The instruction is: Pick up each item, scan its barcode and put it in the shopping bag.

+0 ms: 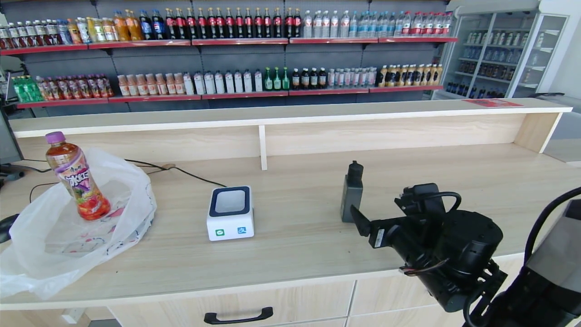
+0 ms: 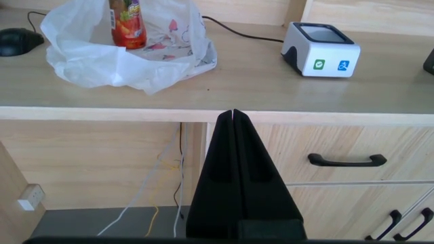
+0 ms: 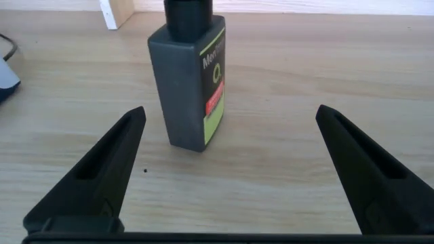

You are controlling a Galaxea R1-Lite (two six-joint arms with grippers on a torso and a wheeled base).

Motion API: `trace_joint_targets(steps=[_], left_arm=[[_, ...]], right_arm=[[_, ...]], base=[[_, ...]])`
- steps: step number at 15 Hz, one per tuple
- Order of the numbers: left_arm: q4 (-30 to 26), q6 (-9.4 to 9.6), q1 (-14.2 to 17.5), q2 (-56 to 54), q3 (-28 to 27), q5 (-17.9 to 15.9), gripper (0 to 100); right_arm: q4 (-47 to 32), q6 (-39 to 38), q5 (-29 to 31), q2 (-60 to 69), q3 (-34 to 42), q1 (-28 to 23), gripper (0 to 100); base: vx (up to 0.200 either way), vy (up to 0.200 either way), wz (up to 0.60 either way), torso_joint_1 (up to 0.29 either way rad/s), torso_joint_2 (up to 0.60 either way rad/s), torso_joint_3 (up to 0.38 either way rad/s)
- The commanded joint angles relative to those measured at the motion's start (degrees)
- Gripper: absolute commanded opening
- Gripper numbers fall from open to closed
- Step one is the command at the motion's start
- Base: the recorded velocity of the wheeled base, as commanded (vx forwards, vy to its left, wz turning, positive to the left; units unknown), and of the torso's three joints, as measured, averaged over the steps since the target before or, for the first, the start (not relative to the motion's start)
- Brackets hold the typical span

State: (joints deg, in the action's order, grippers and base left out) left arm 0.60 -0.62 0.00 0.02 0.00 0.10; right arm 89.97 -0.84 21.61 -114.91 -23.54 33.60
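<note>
Right claw (image 3: 230, 114) is released and wide; the dark bottle (image 3: 183, 95), green-and-red label, stands upright on the surface (image 3: 285, 163) just ahead. Left claw (image 2: 233, 120) is clenched on nothing; the shopping bag (image 2: 81, 61) lies beyond it.

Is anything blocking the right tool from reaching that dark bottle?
Nothing visible does. The right tool is open and faces the dark bottle, which stands upright on the counter, with only bare wood between them.
</note>
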Motion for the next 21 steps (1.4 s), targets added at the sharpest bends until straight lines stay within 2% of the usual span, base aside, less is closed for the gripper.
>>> trace_joint_targets(steps=[1,3,5,10,21], left_arm=[[0.11,-0.08,0.00,-0.02,0.00,-0.01,0],[0.11,-0.08,0.00,-0.02,0.00,-0.01,0],[0.19,-0.08,0.00,-0.02,0.00,-0.01,0],[0.19,-0.08,0.00,-0.02,0.00,-0.01,0],[0.19,-0.08,0.00,-0.02,0.00,-0.01,0]], right_arm=[[0.03,0.05,0.01,-1.63,-2.65,2.00,100],[0.03,-0.04,0.01,-4.10,-4.67,2.70,100],[0.03,-0.13,0.45,-6.12,-9.95,2.61,100],[0.03,-0.74,4.84,-10.42,-14.08,2.70,100],[0.03,-0.57,5.54,-16.40,-23.39,-0.11,100]], base=[[0.000,0.000,0.00,0.000,0.00,0.000],[0.000,0.000,0.00,0.000,0.00,0.000],[0.000,0.000,0.00,0.000,0.00,0.000],[0.000,0.000,0.00,0.000,0.00,0.000],[0.000,0.000,0.00,0.000,0.00,0.000]])
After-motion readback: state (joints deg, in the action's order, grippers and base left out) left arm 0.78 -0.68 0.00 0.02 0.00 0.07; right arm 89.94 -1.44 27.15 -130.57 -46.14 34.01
